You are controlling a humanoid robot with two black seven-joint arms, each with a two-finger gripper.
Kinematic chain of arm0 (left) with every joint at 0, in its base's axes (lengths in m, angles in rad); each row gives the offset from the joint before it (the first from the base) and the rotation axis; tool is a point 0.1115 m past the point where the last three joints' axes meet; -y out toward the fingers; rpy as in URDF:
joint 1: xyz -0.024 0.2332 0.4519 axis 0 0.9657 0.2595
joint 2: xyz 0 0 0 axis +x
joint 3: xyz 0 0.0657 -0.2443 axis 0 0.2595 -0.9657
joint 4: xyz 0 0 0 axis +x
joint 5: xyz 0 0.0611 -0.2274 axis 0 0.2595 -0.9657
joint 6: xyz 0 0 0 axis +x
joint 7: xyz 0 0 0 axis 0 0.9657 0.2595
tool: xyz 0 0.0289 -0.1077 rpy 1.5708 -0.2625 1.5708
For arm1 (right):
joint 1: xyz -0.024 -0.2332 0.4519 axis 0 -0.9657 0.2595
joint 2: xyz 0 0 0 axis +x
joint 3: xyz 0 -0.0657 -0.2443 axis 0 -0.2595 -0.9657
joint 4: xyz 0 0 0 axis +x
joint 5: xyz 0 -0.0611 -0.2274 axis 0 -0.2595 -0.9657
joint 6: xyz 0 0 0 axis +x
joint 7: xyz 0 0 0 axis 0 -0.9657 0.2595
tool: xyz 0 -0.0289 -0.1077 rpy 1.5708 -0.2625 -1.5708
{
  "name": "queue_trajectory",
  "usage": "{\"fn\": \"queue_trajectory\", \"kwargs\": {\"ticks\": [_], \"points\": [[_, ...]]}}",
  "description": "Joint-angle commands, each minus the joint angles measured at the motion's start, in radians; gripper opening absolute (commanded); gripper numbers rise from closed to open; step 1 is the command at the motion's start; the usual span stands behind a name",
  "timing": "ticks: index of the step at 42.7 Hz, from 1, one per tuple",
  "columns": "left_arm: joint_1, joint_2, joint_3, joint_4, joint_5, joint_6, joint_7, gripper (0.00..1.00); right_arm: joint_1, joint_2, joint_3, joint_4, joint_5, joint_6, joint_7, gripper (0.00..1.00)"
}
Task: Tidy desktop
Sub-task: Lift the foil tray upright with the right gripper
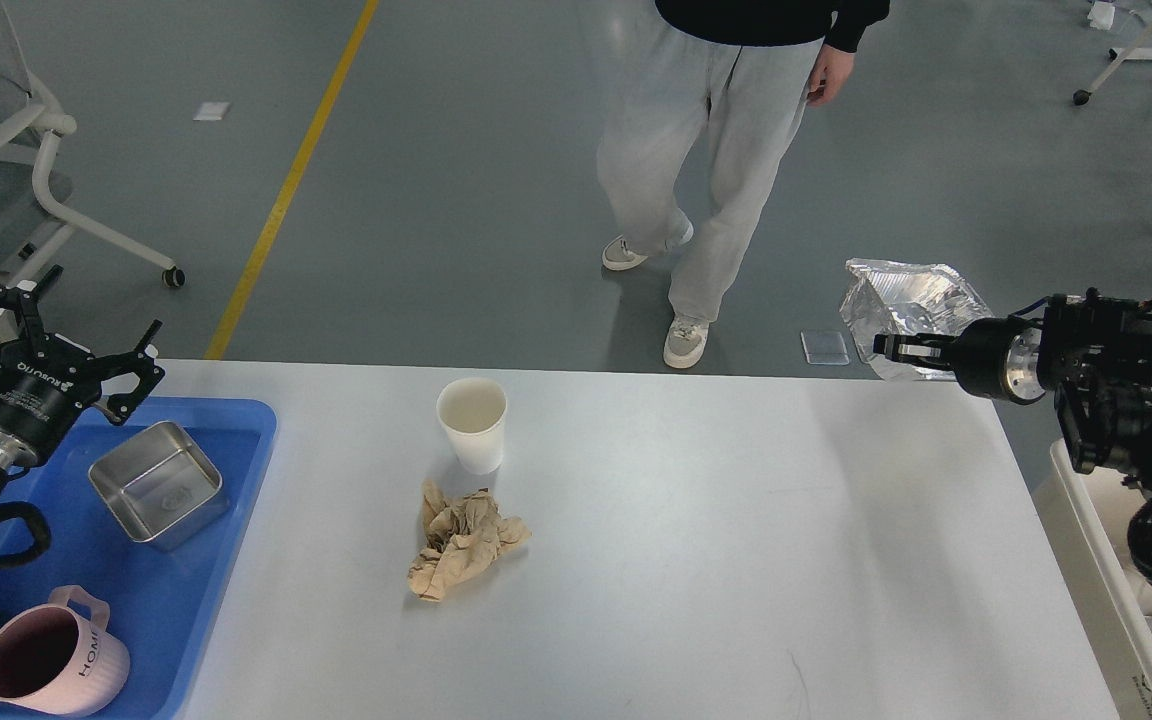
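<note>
The white desk (696,560) spans the view. My right claw (886,348), closed on the foil tray (911,300), holds it past the far right corner (disposal underway, I judge); next, the white bin (1086,560). Left claw (56,320) hangs spread, empty.

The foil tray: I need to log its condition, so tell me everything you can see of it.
The foil tray is a shiny, crinkled aluminium container with a rolled rim, looking thin and dented. It is lifted clear of the desktop, beyond the desktop's far right corner with the floor behind it, tipped so one of its broad faces is toward the camera. The right gripper is shut on its lower edge. Nothing else touches it. I cannot tell whether anything is inside.
</note>
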Motion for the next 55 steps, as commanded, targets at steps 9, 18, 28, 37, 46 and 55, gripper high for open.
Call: {"fn": "queue_trajectory", "kwargs": {"ticks": [9,18,28,37,46,55], "points": [[0.0,0.002,0.0,0.0,0.0,0.001,0.0,0.98,0.061,-0.096,0.0,0.0,0.056,0.165,0.016,0.0],[0.0,0.002,0.005,0.0,0.002,-0.001,0.002,0.98,0.135,-0.112,0.002,-0.015,0.191,0.299,0.01,0.0],[0.0,0.002,0.006,0.0,0.002,-0.001,0.002,0.98,0.132,0.0,0.043,-0.148,0.449,0.469,0.001,0.0],[0.003,0.002,0.008,0.0,0.002,-0.001,0.019,0.98,0.058,0.158,0.112,-0.28,0.633,0.517,-0.021,0.0],[0.003,0.009,0.008,0.0,0.003,0.001,0.02,0.98,-0.067,0.315,0.089,-0.496,0.622,0.523,-0.002,0.0],[0.005,0.012,0.009,0.0,0.005,0.001,0.02,0.98,-0.064,0.379,0.003,-0.628,0.633,0.596,0.018,0.0]]}}
